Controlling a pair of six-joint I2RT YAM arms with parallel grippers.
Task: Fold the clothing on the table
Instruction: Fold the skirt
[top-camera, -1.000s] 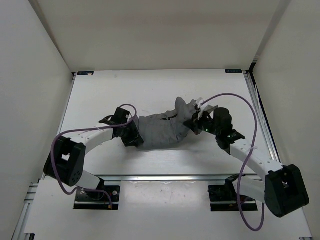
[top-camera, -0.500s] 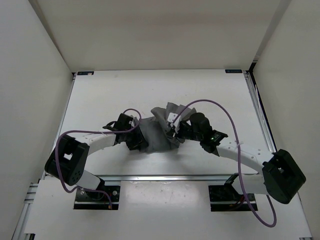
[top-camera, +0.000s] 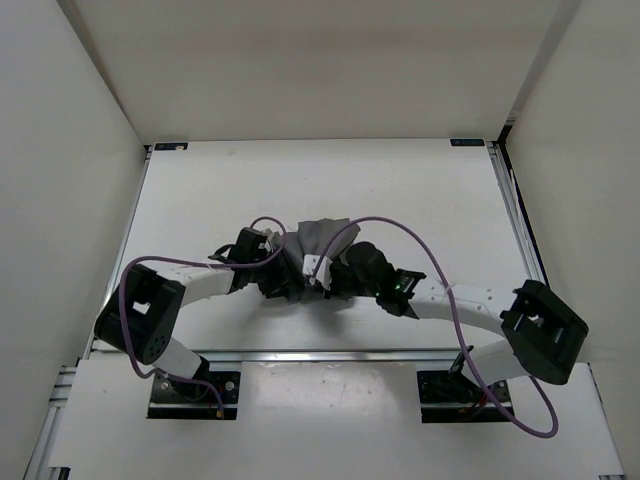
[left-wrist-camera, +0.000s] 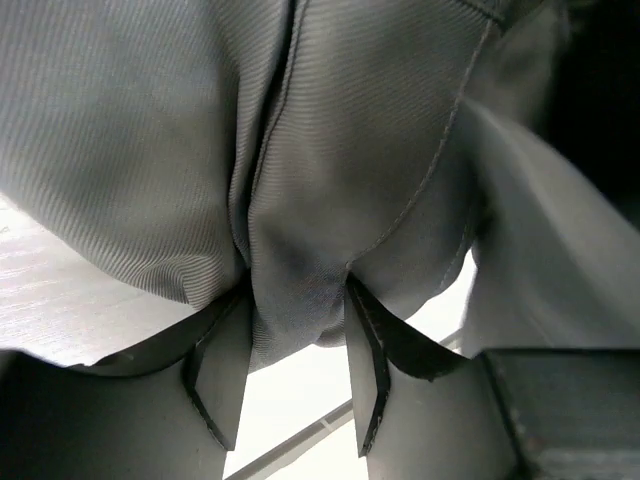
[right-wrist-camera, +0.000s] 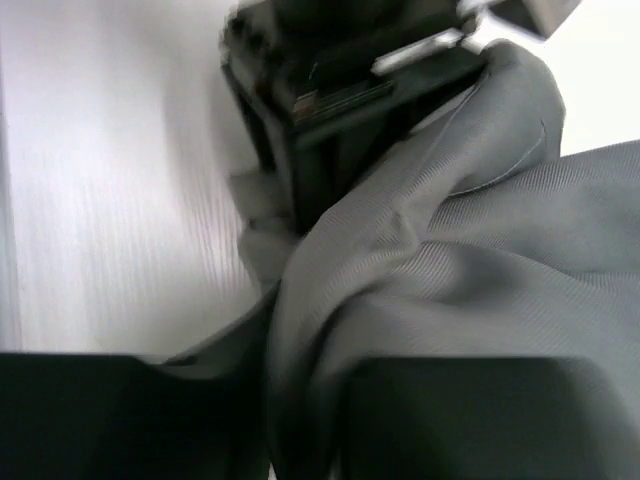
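Observation:
The grey clothing (top-camera: 318, 240) lies bunched in a small heap at the middle of the white table (top-camera: 200, 190). My left gripper (top-camera: 274, 279) is at the heap's left edge. In the left wrist view a fold of the clothing (left-wrist-camera: 330, 150) lies between the left gripper's part-open fingers. My right gripper (top-camera: 331, 277) has come in from the right, close to the left one. In the right wrist view the clothing (right-wrist-camera: 480, 250) runs down into the narrow gap of the right gripper (right-wrist-camera: 300, 400); the left gripper's black body (right-wrist-camera: 340, 90) is just beyond.
White walls (top-camera: 90, 150) close in the table at the left, back and right. A metal rail (top-camera: 330, 354) runs along the near edge, with both arm bases on its near side. Purple cables (top-camera: 400, 225) loop over both arms.
My right gripper has swept left across the table with the clothing's right end, drawing the spread cloth into a narrow heap beside the left gripper. The left gripper barely moved.

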